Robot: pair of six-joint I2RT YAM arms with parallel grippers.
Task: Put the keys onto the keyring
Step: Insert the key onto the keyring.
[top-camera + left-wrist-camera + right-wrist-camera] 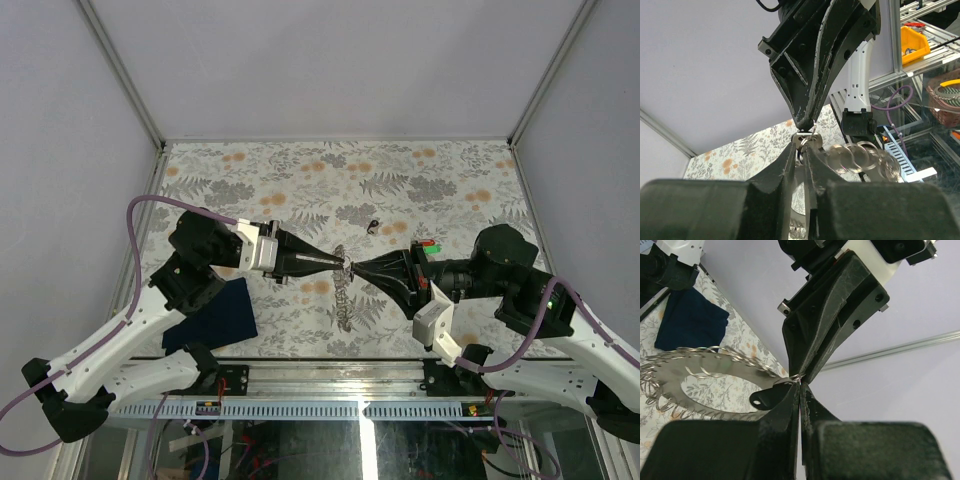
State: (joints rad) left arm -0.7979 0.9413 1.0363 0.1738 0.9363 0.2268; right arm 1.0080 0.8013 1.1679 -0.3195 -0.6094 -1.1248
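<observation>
Floral-print table, plain grey walls.

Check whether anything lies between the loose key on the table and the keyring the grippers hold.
Nothing visible does. The key lies alone on the table, just beyond the right gripper; the keyring hangs where it meets the left gripper. Only patterned tabletop shows between them.

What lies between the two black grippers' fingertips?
One end of the silvery chain keyring, where left gripper and right gripper meet tip to tip; the top external view shows it.
</observation>
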